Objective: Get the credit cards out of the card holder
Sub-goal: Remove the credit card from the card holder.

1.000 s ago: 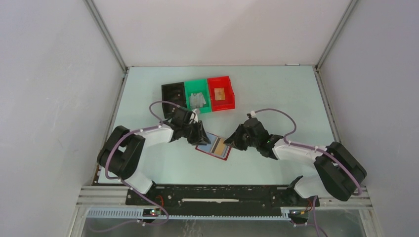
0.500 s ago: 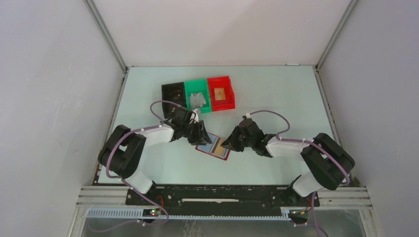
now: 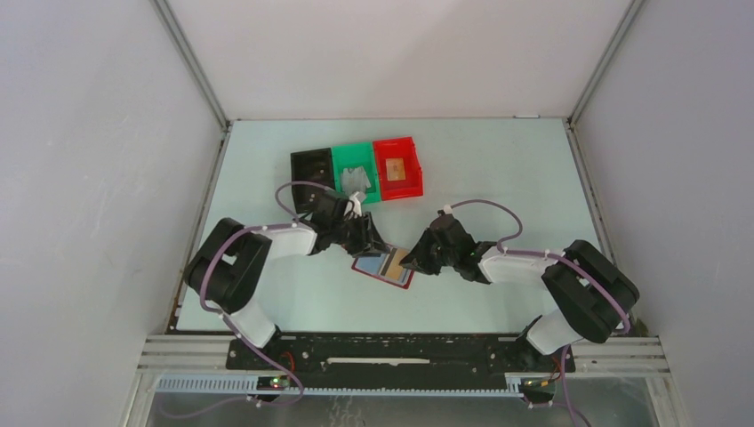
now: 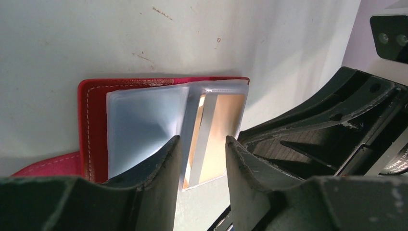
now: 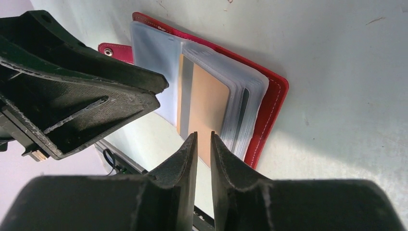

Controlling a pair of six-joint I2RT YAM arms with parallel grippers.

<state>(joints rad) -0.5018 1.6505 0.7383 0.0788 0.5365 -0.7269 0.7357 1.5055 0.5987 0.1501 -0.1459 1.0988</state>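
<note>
The dark-red card holder (image 3: 397, 277) lies open on the table between both grippers, its clear sleeves fanned out. It also shows in the left wrist view (image 4: 89, 120) and the right wrist view (image 5: 272, 103). A tan card (image 5: 208, 108) with a grey stripe lies in the top sleeve and also shows in the left wrist view (image 4: 223, 134). A pale blue page (image 4: 139, 125) lies beside it. My left gripper (image 4: 202, 144) is open, its fingers straddling the sleeves. My right gripper (image 5: 203, 137) is almost shut, its tips at the tan card's near edge.
Three joined bins stand behind the card holder: black (image 3: 307, 156), green (image 3: 342, 157) holding a crumpled grey cloth (image 3: 356, 181), and red (image 3: 394, 143) holding a tan card (image 3: 397, 169). The strap tab with a snap (image 5: 111, 51) sticks out of the holder's left edge.
My right gripper has come down a little at the card holder's right edge. My left gripper has shifted right over the holder's upper left part. The holder has stayed in place.
</note>
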